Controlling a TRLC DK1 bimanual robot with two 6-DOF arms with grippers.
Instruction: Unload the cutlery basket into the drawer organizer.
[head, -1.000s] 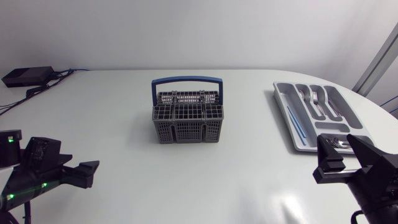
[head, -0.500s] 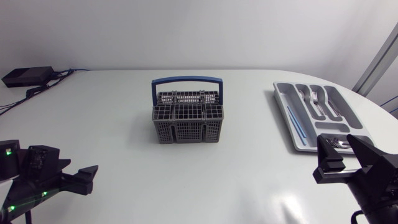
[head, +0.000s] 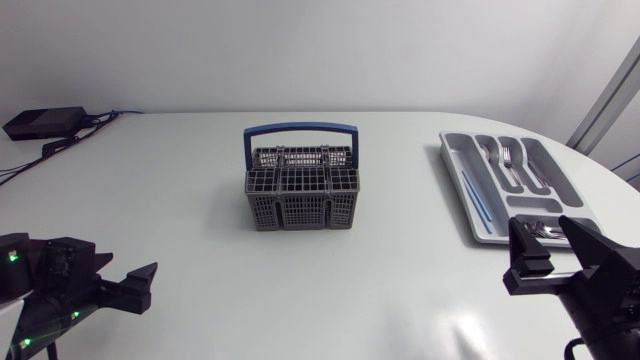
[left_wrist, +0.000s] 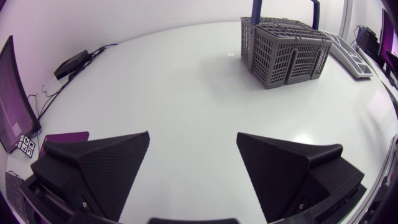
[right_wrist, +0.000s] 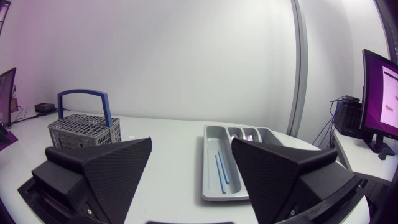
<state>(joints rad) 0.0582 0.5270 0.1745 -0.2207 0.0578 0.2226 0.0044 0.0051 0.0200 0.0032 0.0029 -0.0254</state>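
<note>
Resting on one table: one cutlery basket, one drawer organizer.

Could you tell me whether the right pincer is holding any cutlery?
No, the right pincer stands open with nothing between its fingers, and the drawer organizer lies ahead.

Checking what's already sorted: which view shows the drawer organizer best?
Head view: it looks down into the drawer organizer, compartments and cutlery plain. Right wrist view sees it low, foreshortened; left wrist, a far sliver.
</note>
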